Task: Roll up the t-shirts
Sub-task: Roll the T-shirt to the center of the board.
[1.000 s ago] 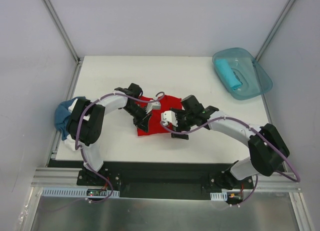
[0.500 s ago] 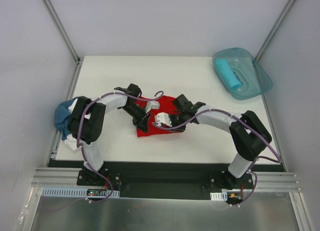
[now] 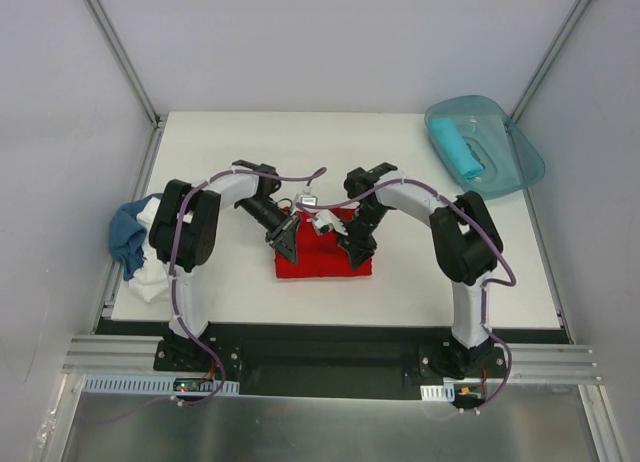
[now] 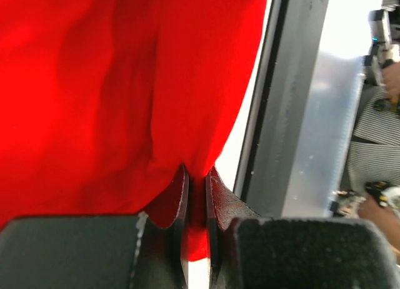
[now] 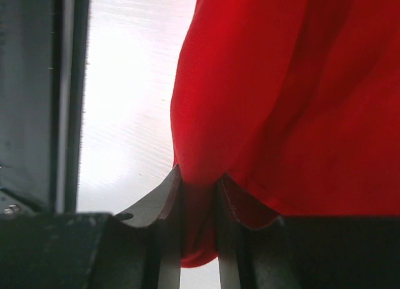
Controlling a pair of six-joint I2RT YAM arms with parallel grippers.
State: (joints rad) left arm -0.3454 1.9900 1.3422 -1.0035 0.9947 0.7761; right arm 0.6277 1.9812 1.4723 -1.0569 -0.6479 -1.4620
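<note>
A bright red t-shirt (image 3: 322, 260) lies folded into a flat rectangle in the middle of the white table (image 3: 400, 142). My left gripper (image 3: 288, 244) is at its left edge and shut on a fold of the red cloth (image 4: 112, 101); the left wrist view shows the pinch (image 4: 197, 179). At the shirt's right edge, my right gripper (image 3: 355, 250) has closed on a thicker bunch of red cloth (image 5: 287, 95), pinched between its fingers (image 5: 199, 189). Blue (image 3: 126, 232) and white (image 3: 150, 279) t-shirts lie heaped at the table's left edge.
A translucent teal tub (image 3: 515, 162) stands at the back right corner with a rolled turquoise shirt (image 3: 457, 148) inside. Grey walls and metal posts enclose the table. The arm bases sit on a dark rail (image 3: 320, 347) at the near edge.
My right gripper dropped a little at the red shirt's right edge and closed on it. Both arms shifted toward the back, and the shirt's far edge has come nearer.
</note>
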